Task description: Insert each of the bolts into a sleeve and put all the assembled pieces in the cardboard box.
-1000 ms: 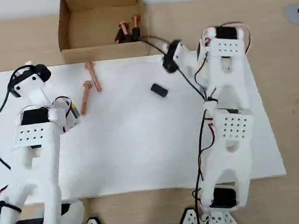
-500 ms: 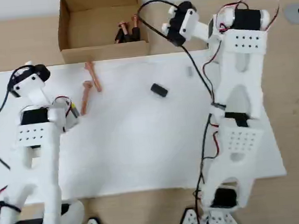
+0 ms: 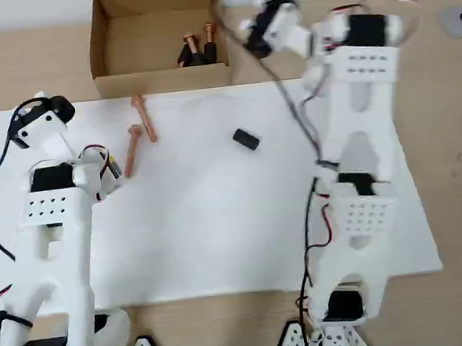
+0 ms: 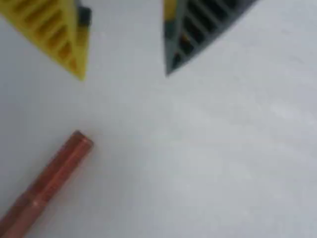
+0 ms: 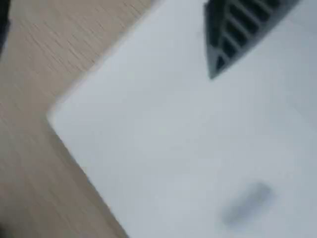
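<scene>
Bolts [image 3: 133, 149]: two bare on desk [image 3: 453, 121] with one sleeve [image 3: 246, 139]; two assembled pieces [image 3: 198, 50] in cardboard box [image 3: 107, 46]. Left pincer [image 4: 123, 74] apart; right pincer [image 3: 271, 25] can't tell.

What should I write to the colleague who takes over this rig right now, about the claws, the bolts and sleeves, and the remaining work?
Left claw: open, empty, over the white sheet, beside a bolt.
Right claw: raised over the sheet's far edge, right of the cardboard box; I cannot tell if it is open or shut.
Done: two bolts in sleeves, it seems, lie in the box.
Left: two loose bolts on the sheet, both lying near the box front, and one black sleeve at mid-sheet. Insert them, then box them.
</scene>
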You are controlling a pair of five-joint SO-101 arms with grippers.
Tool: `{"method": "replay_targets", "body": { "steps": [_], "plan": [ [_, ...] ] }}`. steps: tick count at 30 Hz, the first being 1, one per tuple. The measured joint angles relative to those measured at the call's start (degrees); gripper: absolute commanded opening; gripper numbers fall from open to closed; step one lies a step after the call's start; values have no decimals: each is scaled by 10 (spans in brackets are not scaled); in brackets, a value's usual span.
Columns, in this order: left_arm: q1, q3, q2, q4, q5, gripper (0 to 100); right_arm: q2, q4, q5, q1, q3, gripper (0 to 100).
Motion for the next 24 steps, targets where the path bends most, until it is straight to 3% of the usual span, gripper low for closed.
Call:
{"method": "replay_targets", "body": {
  "steps": [4,9,14,19,24],
  "plan": [
    [0,-5,3,1,0,121,36,8,-35,-77,1,330],
    [-21,-6,5,4,-9,121,67,8,-142,-156,1,330],
    [-76,-6,5,16,-39,121,99,8,-217,-164,1,330],
    [-138,-6,5,18,-68,121,145,8,-226,-164,1,330],
    [-155,-6,5,18,-80,121,181,8,-226,-164,1,330]
  ]
}}
